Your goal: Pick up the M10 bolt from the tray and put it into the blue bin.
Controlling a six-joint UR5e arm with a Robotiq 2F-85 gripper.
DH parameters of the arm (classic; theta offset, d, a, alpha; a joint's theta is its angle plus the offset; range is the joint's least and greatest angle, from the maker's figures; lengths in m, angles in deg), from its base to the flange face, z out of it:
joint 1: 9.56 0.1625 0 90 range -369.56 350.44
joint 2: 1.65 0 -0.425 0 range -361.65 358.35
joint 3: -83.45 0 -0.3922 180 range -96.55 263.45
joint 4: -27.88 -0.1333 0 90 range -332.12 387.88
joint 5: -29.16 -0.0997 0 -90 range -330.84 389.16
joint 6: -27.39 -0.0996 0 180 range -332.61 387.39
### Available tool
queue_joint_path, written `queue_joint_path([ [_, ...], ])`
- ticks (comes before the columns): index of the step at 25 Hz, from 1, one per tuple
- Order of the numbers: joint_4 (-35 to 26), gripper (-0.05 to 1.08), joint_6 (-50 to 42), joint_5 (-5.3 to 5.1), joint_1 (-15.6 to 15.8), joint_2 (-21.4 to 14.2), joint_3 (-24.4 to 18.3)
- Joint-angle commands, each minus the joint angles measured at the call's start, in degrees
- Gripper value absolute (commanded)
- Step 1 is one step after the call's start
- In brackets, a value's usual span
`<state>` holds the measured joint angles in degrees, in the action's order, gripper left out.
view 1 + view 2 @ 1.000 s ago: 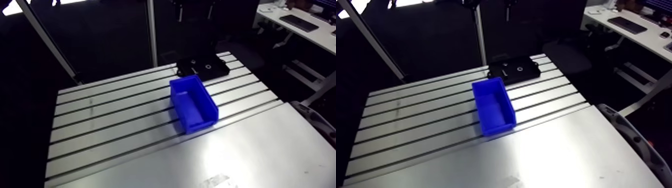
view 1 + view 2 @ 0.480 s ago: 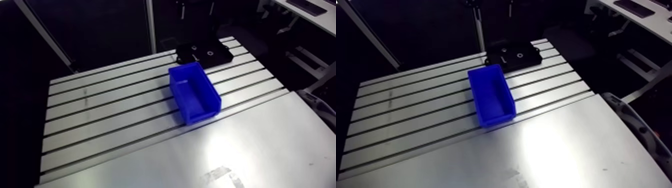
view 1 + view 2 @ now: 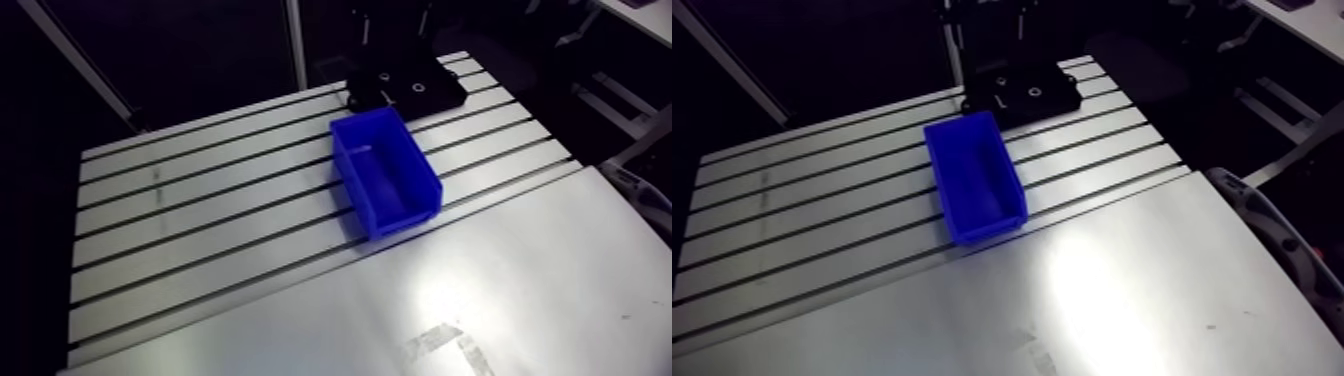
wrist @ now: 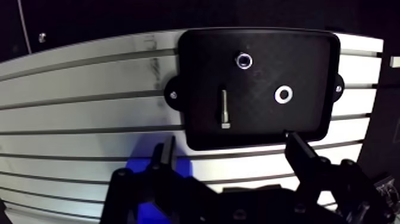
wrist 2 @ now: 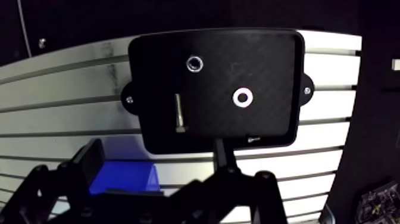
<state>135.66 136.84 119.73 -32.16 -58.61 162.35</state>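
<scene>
A small silver M10 bolt (image 4: 225,109) lies flat in a shallow black tray (image 4: 303,65). In the wrist view it sits just ahead of the tool (image 4: 230,142), roughly in line with the gap between the two fingers. Its head is toward the tool and its shank points away. Two small silver rings (image 4: 243,60) share the tray, one farther from the tool than the bolt and one off to the bolt's side, both apart from it.

The tool's two dark fingers (image 4: 302,154) stand wide apart with nothing held between them. They hover above the tray's near edge and are not touching the bolt.

In the arm view the tray is near the top of the frame, a little right of centre, on a slotted aluminium tabletop (image 3: 200,230). The blue bin (image 3: 385,170) stands just below the tray, near the middle of the frame, open side up. Whether bin and tray touch cannot be told. The lower part of the frame shows a smooth, unslotted stretch of tabletop with a pale mark (image 3: 440,345) at lower right.
</scene>
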Motion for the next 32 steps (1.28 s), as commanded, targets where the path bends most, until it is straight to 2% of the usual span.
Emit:
queue_joint_path([
  [1, 2.83, 0.01, 0.02, 0.09, -0.08, 0.68, 2.08],
  [12, 5.73, 0.01, -0.07, 0.09, -0.08, 1.65, 4.72],
  [16, 5.82, 0.01, 0.02, 1.06, -0.08, 2.26, 4.9],
  [18, 5.91, 0.01, 0.02, 1.15, -0.08, 2.35, 5.07],
  [26, 7.14, 0.24, 0.2, 1.24, -0.43, 2.97, 4.99],
  [32, 7.14, 0.3, 0.2, 1.24, -0.52, 3.93, 4.9],
])
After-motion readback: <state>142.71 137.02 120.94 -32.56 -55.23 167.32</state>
